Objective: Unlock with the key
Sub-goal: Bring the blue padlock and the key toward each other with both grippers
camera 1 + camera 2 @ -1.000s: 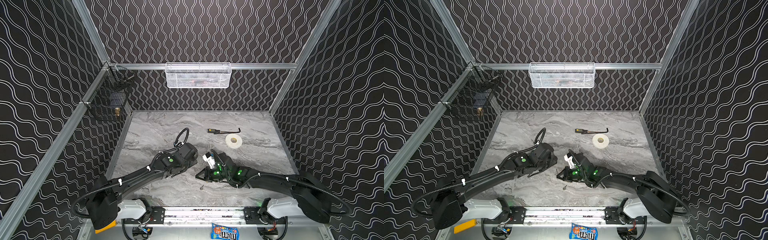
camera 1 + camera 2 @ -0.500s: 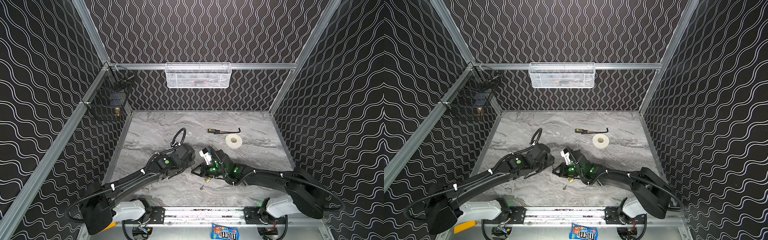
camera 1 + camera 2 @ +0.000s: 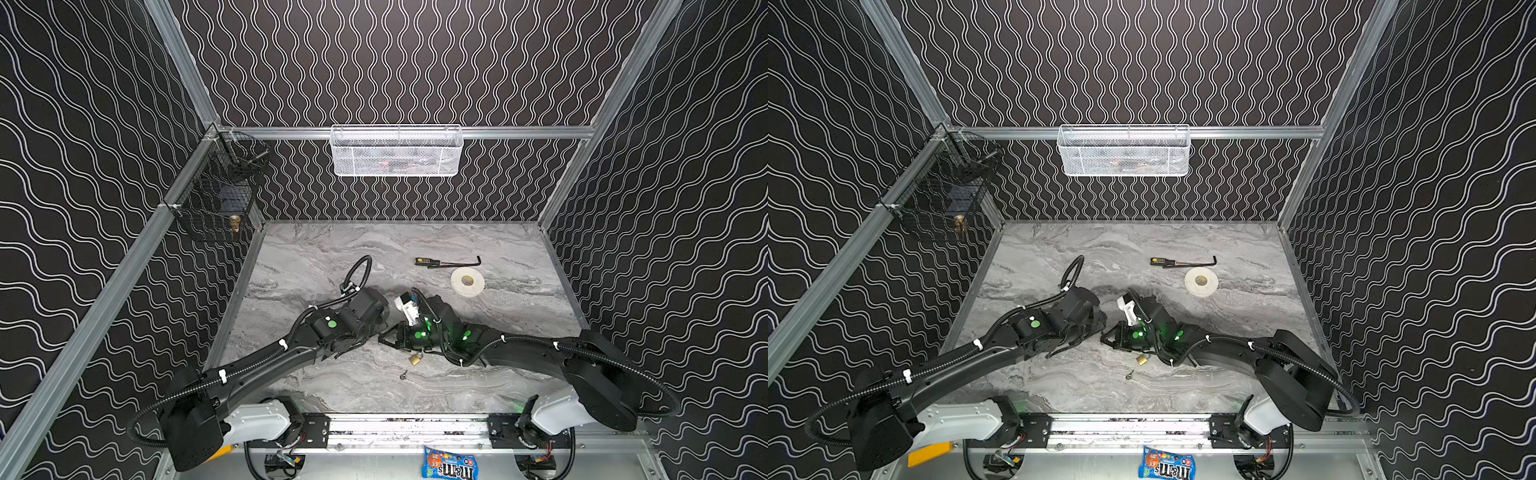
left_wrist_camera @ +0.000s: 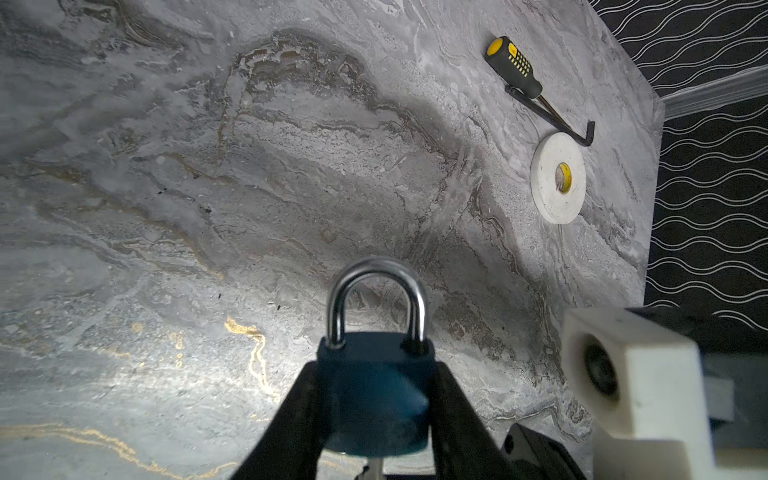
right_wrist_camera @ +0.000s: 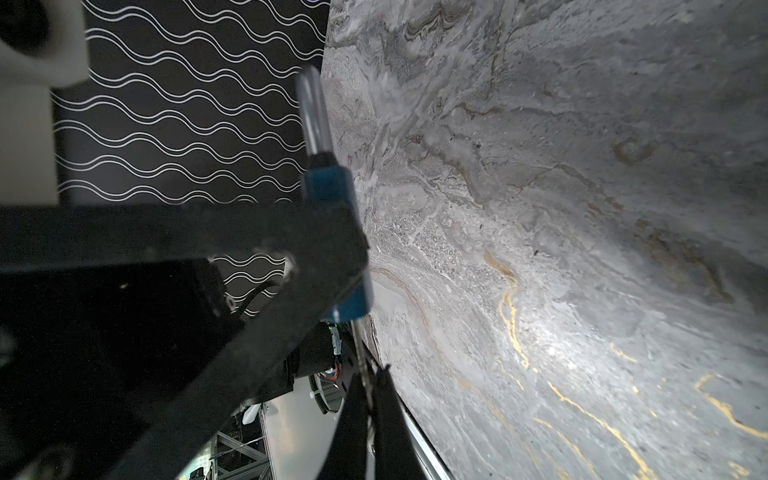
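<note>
Blue padlock (image 4: 374, 395) gripped over the marble table (image 4: 208, 208), key (image 5: 360, 345) set in its base
The padlock is pinched across its body by the left gripper (image 4: 376, 370), shackle seated; the key is clamped between the pressed-together fingers of the right gripper (image 5: 370, 374)

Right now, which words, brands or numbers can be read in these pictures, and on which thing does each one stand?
"m&m's": on the candy bag lying on the metal frame in front of the table, in both top views.
Smaller print on that bag: too small to read.
Yellow label in the core of the white tape roll: print too blurred to read.
Blue padlock and screwdriver: no text shows.
</note>
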`<control>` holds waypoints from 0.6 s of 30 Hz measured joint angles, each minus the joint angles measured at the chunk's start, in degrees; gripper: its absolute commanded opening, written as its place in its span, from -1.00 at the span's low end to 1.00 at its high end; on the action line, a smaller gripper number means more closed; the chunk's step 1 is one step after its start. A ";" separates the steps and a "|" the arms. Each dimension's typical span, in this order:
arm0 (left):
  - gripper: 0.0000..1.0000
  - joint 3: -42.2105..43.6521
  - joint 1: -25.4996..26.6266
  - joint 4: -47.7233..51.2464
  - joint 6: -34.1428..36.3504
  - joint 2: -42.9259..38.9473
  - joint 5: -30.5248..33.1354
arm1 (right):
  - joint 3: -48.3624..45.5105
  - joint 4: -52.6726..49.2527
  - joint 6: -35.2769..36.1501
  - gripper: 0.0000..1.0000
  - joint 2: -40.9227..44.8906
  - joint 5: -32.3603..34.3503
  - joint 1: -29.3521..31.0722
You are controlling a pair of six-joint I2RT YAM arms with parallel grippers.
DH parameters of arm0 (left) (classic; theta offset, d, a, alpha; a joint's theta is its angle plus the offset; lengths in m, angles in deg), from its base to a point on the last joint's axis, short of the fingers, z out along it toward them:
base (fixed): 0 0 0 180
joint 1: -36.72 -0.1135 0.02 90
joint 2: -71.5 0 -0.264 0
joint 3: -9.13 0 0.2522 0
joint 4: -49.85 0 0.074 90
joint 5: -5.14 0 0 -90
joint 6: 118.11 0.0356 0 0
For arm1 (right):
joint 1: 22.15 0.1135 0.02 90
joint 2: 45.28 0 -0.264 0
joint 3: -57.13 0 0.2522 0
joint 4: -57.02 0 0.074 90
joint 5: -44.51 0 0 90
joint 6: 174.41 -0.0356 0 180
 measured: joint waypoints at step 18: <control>-1.00 0.46 0.02 -1.07 0.11 -1.07 0.11 | 1.22 -5.73 1.07 -1.00 3.50 1.40 -1.70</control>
